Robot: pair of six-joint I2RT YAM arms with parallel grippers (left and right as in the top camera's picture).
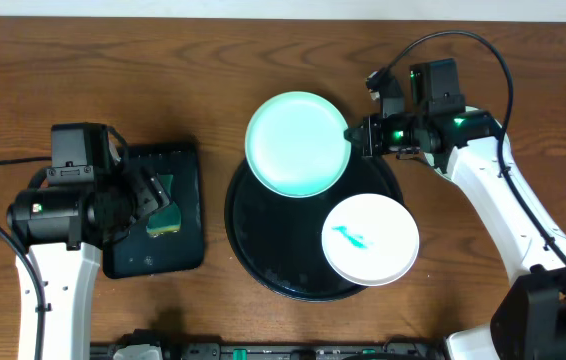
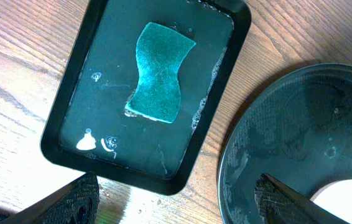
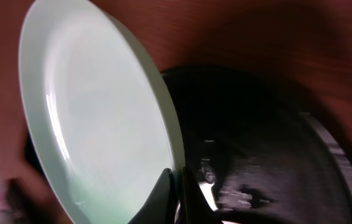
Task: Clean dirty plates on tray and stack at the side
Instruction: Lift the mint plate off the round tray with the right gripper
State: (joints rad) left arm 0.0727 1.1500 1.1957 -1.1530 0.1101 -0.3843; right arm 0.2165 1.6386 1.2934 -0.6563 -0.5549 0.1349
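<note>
Right fingers clenched on rim of 1 mint plate, tilted over tray far edge | 1 white plate, teal-smeared, on tray | left fingers spread above 1 sponge in small tray

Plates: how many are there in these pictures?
3. A mint-green plate is gripped at its rim by the right fingers, over the far edge of the round tray; a white plate with a teal smear lies on it. Another shows partly behind the right arm.

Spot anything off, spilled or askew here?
White plate bears a teal smear and overhangs the round tray at its right rim. Mint plate is tilted, pinched at its edge in the right gripper jaws. Suds lie near the sponge.
</note>
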